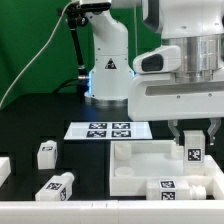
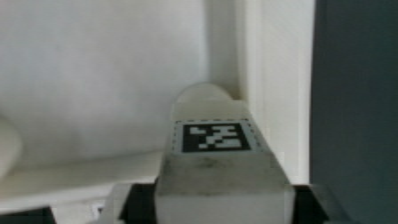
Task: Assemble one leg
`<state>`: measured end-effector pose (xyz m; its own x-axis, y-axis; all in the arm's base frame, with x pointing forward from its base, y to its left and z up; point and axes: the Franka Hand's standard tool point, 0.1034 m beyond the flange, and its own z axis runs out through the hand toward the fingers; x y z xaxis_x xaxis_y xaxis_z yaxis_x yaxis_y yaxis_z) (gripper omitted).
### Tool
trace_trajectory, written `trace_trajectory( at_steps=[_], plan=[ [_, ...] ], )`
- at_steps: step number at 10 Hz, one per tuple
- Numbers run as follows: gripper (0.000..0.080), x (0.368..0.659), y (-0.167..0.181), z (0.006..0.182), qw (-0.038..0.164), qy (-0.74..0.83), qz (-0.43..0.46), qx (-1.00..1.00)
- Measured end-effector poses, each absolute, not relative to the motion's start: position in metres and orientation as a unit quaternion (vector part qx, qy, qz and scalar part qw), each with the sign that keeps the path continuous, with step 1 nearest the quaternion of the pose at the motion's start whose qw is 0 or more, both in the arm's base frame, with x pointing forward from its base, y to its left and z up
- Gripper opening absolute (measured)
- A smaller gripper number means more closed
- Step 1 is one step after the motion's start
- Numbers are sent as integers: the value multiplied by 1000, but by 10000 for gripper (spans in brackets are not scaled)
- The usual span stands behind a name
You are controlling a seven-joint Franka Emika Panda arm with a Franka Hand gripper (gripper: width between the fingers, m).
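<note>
White plastic parts lie on the black table (image 1: pixel 30 125), and the job looks partway through: the tool (image 1: pixel 193 150) pinches one leg (image 1: pixel 193 152) between its two fingers and holds it upright in the near corner of the square tray-like part (image 1: pixel 135 165), on the exterior view's right. The wrist view shows that leg (image 2: pixel 217 140) close up, its tag facing the camera, with its rounded end pointing into an inside corner where the tray's pale floor (image 2: pixel 89 90) meets a raised wall. I judge that the leg is picked and brought to its corner, while fastening it remains to be finished; whether its tip already touches the tray cannot be told from either view. Three more legs wait loose: one (image 1: pixel 46 153) near the exterior view's left, one (image 1: pixel 55 187) lying at the front, and one (image 1: pixel 165 188) lying at the tray's front edge. The marker board (image 1: pixel 108 129) lies flat behind the tray. The tool's fingertips are visible on either side of the leg, but any hole in the corner is hidden. A white piece (image 1: pixel 4 168) at the left edge is cut off.
</note>
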<state>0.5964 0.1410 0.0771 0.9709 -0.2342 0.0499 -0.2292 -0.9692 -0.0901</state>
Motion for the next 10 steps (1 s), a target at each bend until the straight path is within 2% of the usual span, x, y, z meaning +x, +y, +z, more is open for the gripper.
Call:
trace_trajectory(
  at_steps=[5, 9, 10],
  plan=[
    [284, 594, 142, 76, 46, 447, 11, -893],
    [285, 594, 141, 76, 47, 466, 16, -884],
    [496, 594, 141, 76, 48, 450, 15, -892]
  ],
)
